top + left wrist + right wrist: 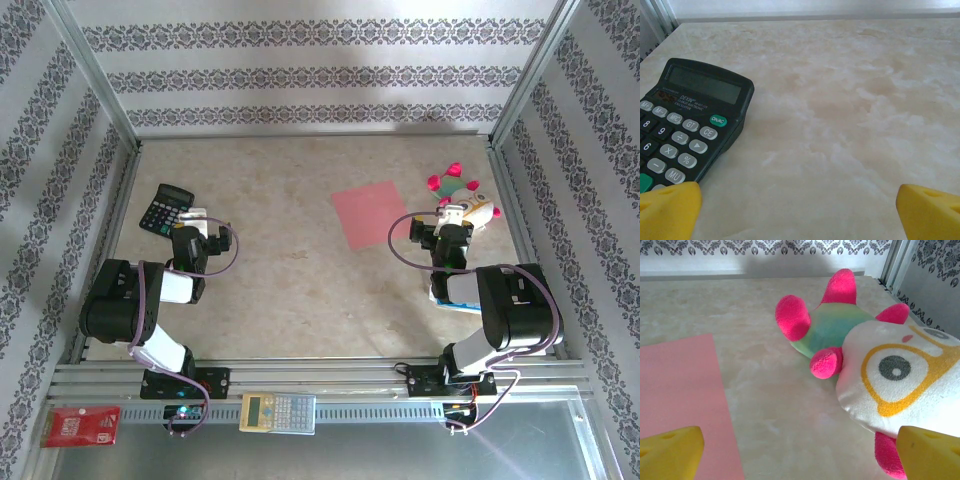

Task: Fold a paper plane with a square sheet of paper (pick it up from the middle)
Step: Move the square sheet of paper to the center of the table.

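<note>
Yellow fingertips (667, 210) frame the bottom corners of the left wrist view, far apart. The left gripper (797, 212) is spread wide with nothing between its pads, just bare marbled table (840, 100) ahead and a black calculator (685, 130) off to its left.

Same story on the other arm: the right gripper (800, 455) gapes wide and empty, low over the table. A pink-and-white plush toy (880, 370) lies on its side just ahead and to the right.

And there's the prize: the square sheet of paper (369, 214), salmon pink, flat on the table, turned a little askew. It sits right of centre, just left of the right gripper and near the toy, apart from it as far as the overhead view tells.

0 folds made, by my reading; it lies as a plain square. Both arms sit tucked back toward their bases, which looks like a ready pose, jaws wide. The right arm is the near 1; the left is well apart from the paper. Lifting a thin flat sheet from its middle will likely want a pinch that bunches it upward.

Down on the near rail sit a grey calculator (278, 411) and a small red card (80, 425), out of play.
</note>
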